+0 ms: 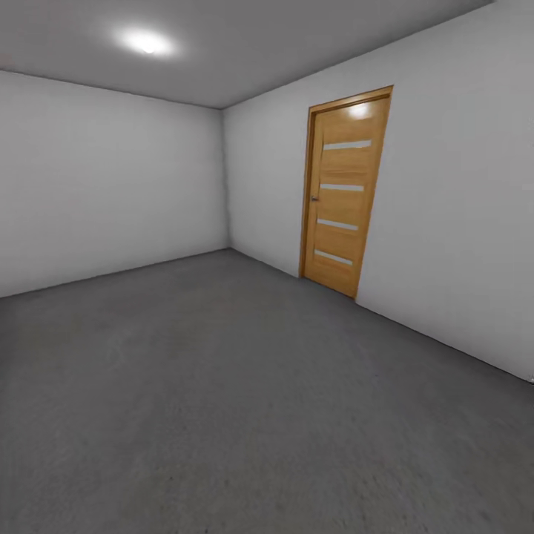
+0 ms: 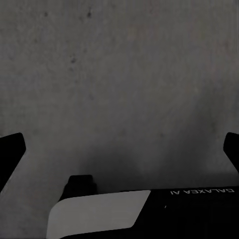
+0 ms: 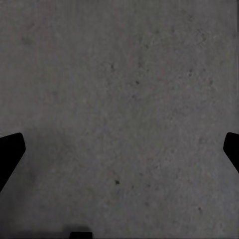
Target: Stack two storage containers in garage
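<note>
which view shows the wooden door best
The head view: the door stands shut in the white wall on the right, seen whole with its frame and pale strips. The two wrist views look down at the grey concrete floor between open tool tips and give nothing of the door.

Black tool (image 2: 119, 149), "GALAXEA AI" marking

One wooden door (image 1: 343, 191) with four pale slats, two white walls (image 1: 104, 178), one ceiling light (image 1: 147, 41), one concrete floor (image 1: 222, 400)
</note>
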